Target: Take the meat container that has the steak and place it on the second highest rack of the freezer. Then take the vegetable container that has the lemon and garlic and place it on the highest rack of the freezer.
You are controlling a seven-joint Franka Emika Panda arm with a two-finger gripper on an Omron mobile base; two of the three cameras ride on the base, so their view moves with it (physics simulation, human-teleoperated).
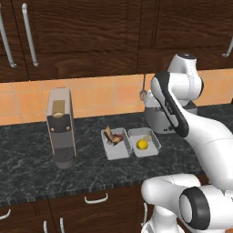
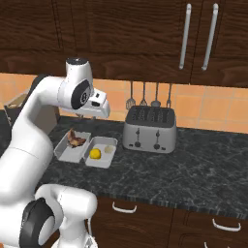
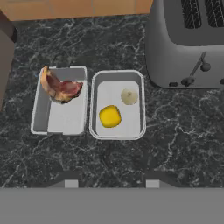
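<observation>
The meat container (image 3: 65,120), a grey tray, lies on the dark counter with the steak (image 3: 59,87) at its far end. Right beside it is the vegetable container (image 3: 127,124) with the lemon (image 3: 110,116) and the garlic (image 3: 129,96). My gripper (image 3: 112,180) hangs above the counter just in front of both trays, open, with nothing between its fingertips. From the right base view, the gripper (image 2: 97,116) is over the meat container (image 2: 68,149) and the vegetable container (image 2: 101,160). The freezer and its racks are out of view.
A grey toaster (image 3: 188,39) stands just right of the trays, close to the vegetable container. A tall grey coffee machine (image 1: 60,127) stands to the left of the meat container (image 1: 117,150). Dark wall cabinets (image 1: 91,32) hang above the counter, and utensils (image 2: 143,94) hang on the tiled wall.
</observation>
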